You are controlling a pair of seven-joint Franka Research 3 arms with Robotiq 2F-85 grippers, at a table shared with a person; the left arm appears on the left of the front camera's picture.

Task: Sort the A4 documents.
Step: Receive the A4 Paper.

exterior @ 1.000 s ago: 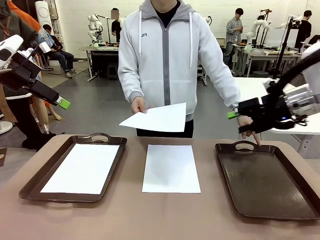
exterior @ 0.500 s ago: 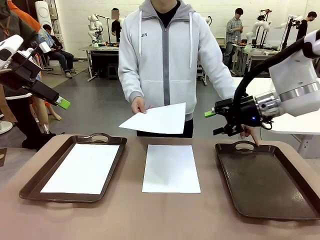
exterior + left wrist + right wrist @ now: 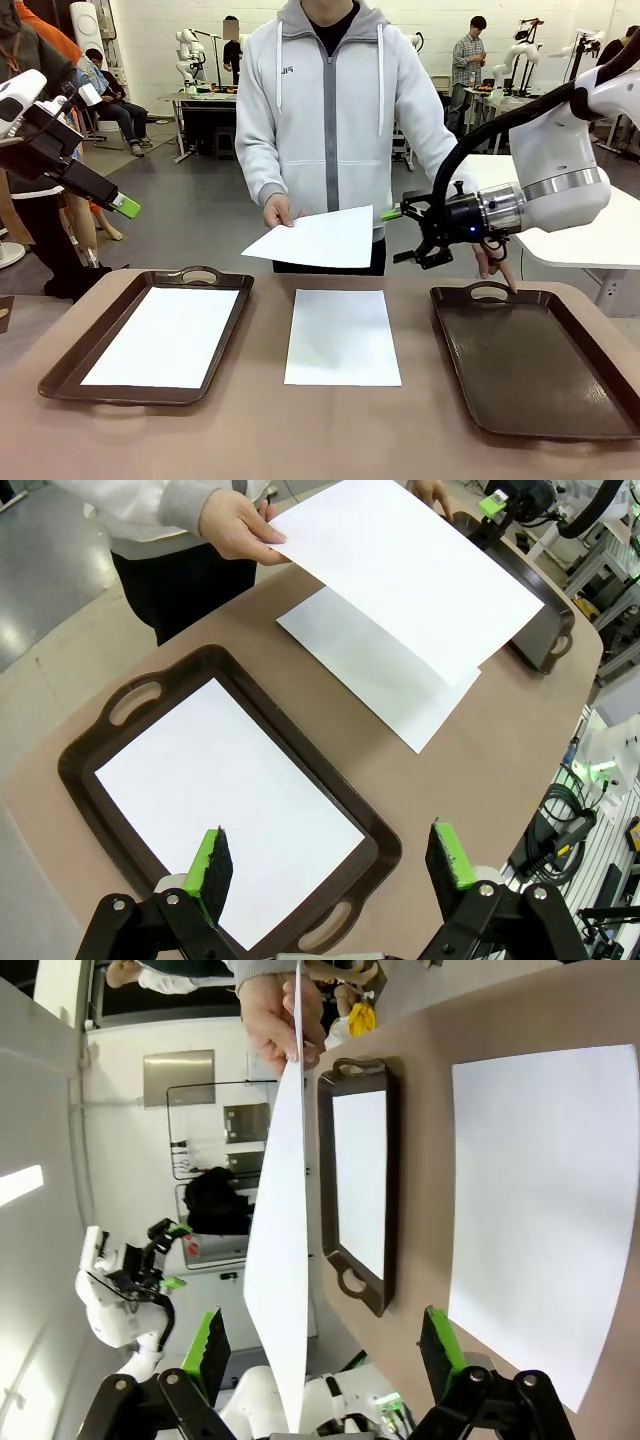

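Right end effector point(image 3: 397, 236) released, jaws wide, just beside free edge of A4 document point(image 3: 315, 237) offered by person's hand point(image 3: 276, 210). Second sheet point(image 3: 165, 335) in left tray point(image 3: 70, 360); third sheet point(image 3: 341, 336) on counter point(image 3: 260, 430). Advice: square jaws to paper plane, bite margin only, clear of hand; overlap seemingly nil. Left end effector point(image 3: 330, 860) released.

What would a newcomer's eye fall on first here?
The person's hand holds out a white A4 sheet over the table, and the open right gripper hangs close beside its edge. A second sheet lies between the dark brown left tray, which holds a third sheet, and the right tray.
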